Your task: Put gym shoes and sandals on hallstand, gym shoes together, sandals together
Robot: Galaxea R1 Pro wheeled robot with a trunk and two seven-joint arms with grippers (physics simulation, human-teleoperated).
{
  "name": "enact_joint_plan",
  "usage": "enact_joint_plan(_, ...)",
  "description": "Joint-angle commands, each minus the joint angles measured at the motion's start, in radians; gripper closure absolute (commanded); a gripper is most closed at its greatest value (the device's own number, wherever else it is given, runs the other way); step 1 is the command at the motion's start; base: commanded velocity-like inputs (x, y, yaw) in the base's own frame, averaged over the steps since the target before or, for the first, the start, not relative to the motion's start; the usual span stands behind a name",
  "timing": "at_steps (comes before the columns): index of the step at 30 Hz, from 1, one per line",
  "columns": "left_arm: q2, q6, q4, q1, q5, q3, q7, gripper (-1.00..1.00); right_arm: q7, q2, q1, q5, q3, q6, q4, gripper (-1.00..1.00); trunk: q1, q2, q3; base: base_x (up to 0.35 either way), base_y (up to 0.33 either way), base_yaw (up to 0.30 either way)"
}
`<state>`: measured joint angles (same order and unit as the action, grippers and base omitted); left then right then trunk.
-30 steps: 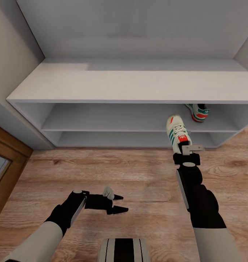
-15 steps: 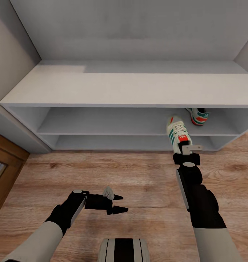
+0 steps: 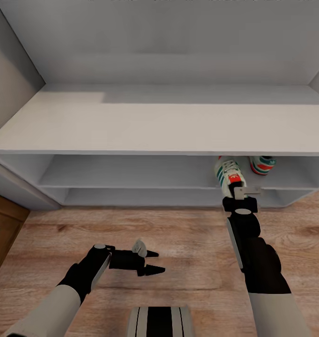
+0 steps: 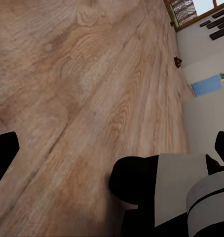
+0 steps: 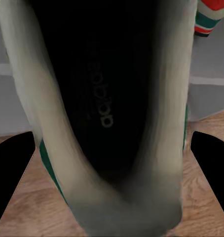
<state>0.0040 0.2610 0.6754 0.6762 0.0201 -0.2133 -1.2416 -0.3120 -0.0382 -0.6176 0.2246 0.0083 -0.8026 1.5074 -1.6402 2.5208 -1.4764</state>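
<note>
My right gripper [image 3: 239, 189] is shut on the heel of a cream gym shoe [image 3: 228, 173] with teal stripes. It holds the shoe toe-first at the front edge of the hallstand's [image 3: 155, 126] upper shelf tier, just under the bench top. The right wrist view looks into this gym shoe [image 5: 107, 113] and its dark insole. The second gym shoe [image 3: 262, 164] stands on the same shelf, just right of the held one, and shows past it as gym shoe [image 5: 210, 15]. My left gripper [image 3: 151, 262] hangs open and empty over the corridor floor [image 3: 178, 234]. The sandals are out of view.
A brown wooden door frame [image 3: 5, 224] stands at the left of the hallstand. In the left wrist view a tiny dark brown thing [image 4: 177, 61] lies far off on the floor by a wall, too small to identify. My own base [image 4: 161, 192] shows there too.
The camera has moved nearer the hallstand, which now sits lower and larger in the picture. The held gym shoe's toe now reaches under the bench top. Both arms keep their pose.
</note>
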Motion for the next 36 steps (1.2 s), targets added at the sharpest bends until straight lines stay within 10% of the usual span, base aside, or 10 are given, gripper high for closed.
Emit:
enact_joint_plan(1, 0.0, 0.011, 0.001, 0.0, 0.002, -0.001, -0.002, -1.0, -0.002, 0.0, -0.001, 0.002, 0.001, -0.006, 0.001, 1.0, 0.0, 0.0, -0.001, 0.231, -0.072, 0.0)
enact_joint_plan(36, 0.001, 0.011, 0.001, 0.0, 0.002, -0.001, -0.002, -1.0, -0.002, 0.0, -0.001, 0.002, 0.001, -0.006, 0.001, 1.0, 0.0, 0.0, -0.001, 0.077, -0.056, 0.0)
